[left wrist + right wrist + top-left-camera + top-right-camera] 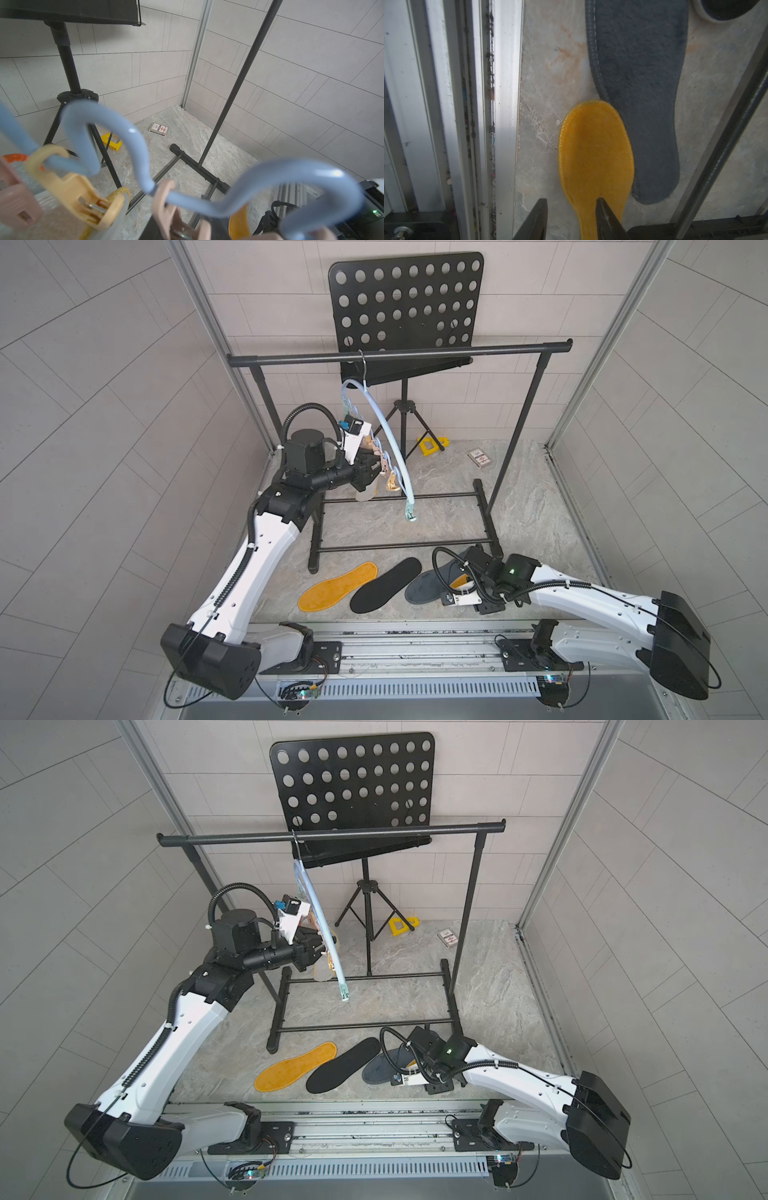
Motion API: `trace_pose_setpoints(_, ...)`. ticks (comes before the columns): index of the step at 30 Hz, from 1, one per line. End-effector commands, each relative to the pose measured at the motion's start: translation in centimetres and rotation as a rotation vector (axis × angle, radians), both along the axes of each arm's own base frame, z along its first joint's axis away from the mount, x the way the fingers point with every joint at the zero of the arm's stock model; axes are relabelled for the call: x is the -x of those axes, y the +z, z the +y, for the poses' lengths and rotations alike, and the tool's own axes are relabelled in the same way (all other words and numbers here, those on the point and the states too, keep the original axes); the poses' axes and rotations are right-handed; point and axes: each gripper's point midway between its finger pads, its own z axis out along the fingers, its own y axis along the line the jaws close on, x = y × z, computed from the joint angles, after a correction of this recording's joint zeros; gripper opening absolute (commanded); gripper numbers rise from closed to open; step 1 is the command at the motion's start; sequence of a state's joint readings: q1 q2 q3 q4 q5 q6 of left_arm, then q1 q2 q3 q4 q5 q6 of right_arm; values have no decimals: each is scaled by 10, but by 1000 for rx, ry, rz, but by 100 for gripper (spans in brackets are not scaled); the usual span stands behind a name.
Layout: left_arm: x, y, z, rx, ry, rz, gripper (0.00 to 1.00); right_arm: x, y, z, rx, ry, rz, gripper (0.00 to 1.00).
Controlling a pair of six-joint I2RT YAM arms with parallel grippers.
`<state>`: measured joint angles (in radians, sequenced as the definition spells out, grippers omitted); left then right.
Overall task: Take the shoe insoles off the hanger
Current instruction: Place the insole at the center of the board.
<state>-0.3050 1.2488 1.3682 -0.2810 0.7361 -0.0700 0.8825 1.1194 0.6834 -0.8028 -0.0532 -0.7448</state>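
Note:
The pale blue hanger (390, 435) hangs by its wire hook from the black rack bar (399, 353). My left gripper (376, 464) is at its row of clips, shut on a pink clip (166, 205). A pale grey insole (365, 493) still hangs below the clips. On the floor lie a mustard insole (338, 587), a black insole (386, 585) and a dark grey insole (424, 587). My right gripper (570, 201) stands open low over a second mustard insole (596, 149). That insole lies flat beside the dark grey insole (641, 83), with one fingertip over it.
A black perforated music stand (407, 302) on a tripod stands behind the rack. A yellow object (432, 445) and a small card box (480, 458) lie at the back. The rack's base bars (399, 545) cross the floor. An aluminium rail (415, 639) runs along the front.

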Motion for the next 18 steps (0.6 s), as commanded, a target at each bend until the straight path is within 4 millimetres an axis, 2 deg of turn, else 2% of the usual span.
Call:
trace_pose_setpoints(1,1,-7,1,-15,-6,8,9,-12,21,18,-135,-95,-34,42)
trace_pose_setpoints(5,1,-6,1,-16,-7,7,9,-26,38,38,-308,-258,-2,37)
trace_pose_setpoints(8,1,-6,1,-16,-5,5,9,-42,39,47,-360,-382,-11,35)
trace_pose_setpoints(13,1,-6,0,-15,-7,7,9,-58,17,48,-277,-446,-12,32)
trace_pose_setpoints(18,2,-6,1,-14,-7,7,9,-54,-4,40,-167,-372,4,29)
